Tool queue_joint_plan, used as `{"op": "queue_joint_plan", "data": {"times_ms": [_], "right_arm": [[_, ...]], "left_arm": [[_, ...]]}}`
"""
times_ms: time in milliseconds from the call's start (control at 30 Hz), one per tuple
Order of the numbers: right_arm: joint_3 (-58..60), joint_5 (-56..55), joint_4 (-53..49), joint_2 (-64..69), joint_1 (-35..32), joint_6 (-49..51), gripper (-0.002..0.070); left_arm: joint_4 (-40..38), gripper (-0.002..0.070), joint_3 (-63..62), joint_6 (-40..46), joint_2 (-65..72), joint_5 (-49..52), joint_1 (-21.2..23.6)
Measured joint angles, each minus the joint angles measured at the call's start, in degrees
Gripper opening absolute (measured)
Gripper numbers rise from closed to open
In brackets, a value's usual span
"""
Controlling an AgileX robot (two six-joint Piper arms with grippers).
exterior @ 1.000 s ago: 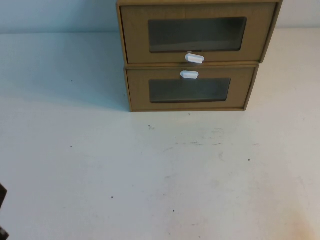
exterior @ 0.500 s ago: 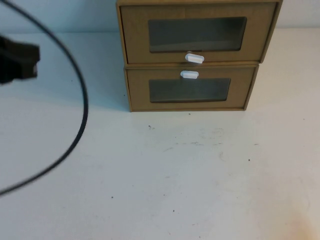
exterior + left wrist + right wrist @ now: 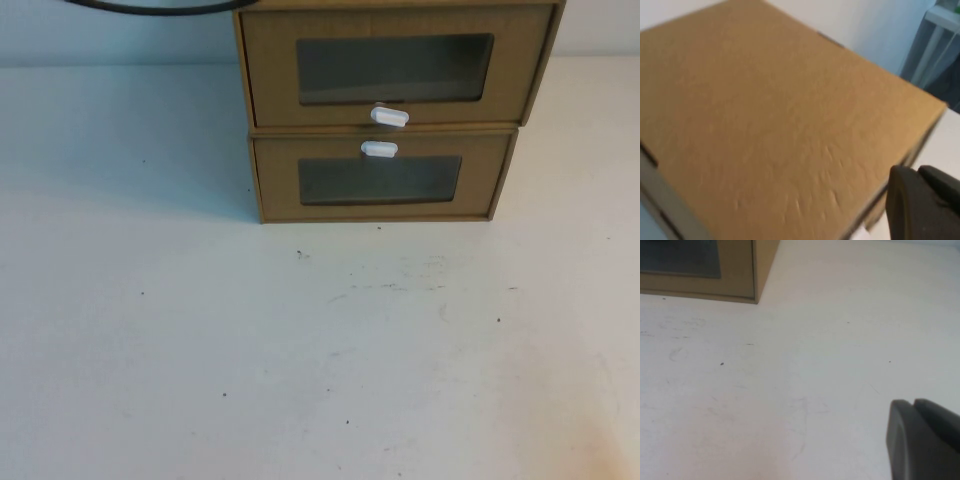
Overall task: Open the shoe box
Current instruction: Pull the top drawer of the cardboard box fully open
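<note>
Two brown cardboard shoe boxes stand stacked at the back of the white table. The upper box [image 3: 395, 65] and the lower box [image 3: 380, 180] each have a dark window and a small white handle [image 3: 389, 116] [image 3: 379, 150]; both fronts are closed. In the left wrist view the top box's flat lid [image 3: 775, 115] fills the picture. My left gripper [image 3: 916, 171] hangs above that lid near its edge, shut and holding nothing. My right gripper [image 3: 913, 403] is shut and hovers over bare table, right of the lower box's corner [image 3: 754, 285].
A black cable [image 3: 150, 8] arcs along the top edge of the high view, left of the boxes. The white table [image 3: 320, 350] stretches in front of the boxes, marked by small dark specks. A grey frame [image 3: 935, 45] stands behind the boxes.
The left arm swept up through the high view from the lower left corner and out over the boxes. Only its cable shows at the top edge now. The boxes have not moved.
</note>
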Motion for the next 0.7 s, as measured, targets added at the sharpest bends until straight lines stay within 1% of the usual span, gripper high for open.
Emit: {"op": "queue_joint_plan", "data": {"times_ms": [100, 200, 367, 700], "right_arm": [[0.0, 0.0, 0.5, 0.0, 0.0, 0.0, -0.0014], [0.0, 0.0, 1.0, 0.0, 0.0, 0.0, -0.0014], [0.0, 0.0, 1.6, 0.0, 0.0, 0.0, -0.0014], [0.0, 0.0, 1.6, 0.0, 0.0, 0.0, -0.0014]], "left_arm": [[-0.8, -0.0004, -8.7, -0.3, 7.1, -1.3, -1.2], [-3.6, -0.0004, -12.6, -0.4, 12.5, -4.2, -1.6], [-8.1, -0.0004, -13.3, 1.0, 18.3, -7.9, -1.6], [-9.0, -0.0004, -12.5, 1.0, 22.9, -9.5, -1.7]]}}
